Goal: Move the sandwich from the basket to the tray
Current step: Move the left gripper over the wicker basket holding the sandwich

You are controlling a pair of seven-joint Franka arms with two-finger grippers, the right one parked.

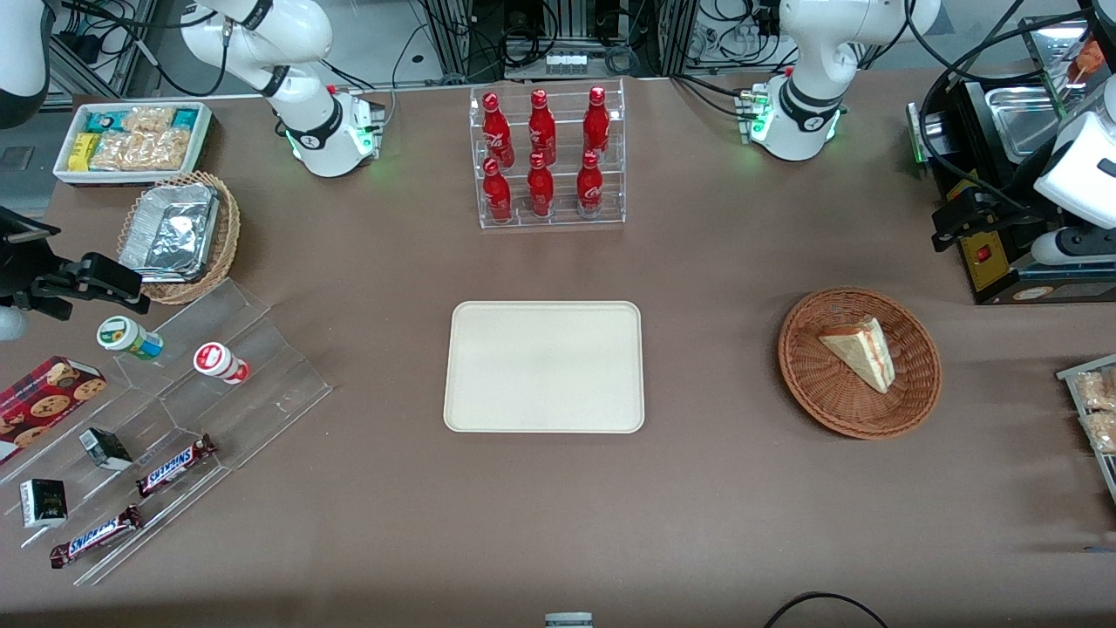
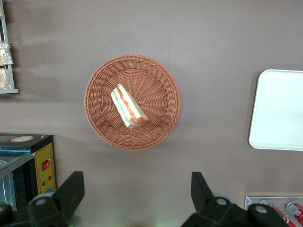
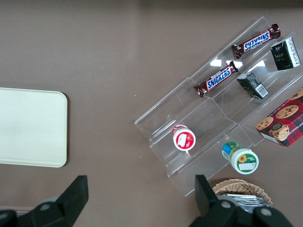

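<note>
left wrist view, pincer (image 2: 137, 198) wide open, empty, high above basket (image 2: 132, 101), sandwich (image 2: 129, 106) inside

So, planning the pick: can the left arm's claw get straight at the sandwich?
Probably yes: the claw hangs open above the table, and the sandwich lies uncovered in the basket.
</note>
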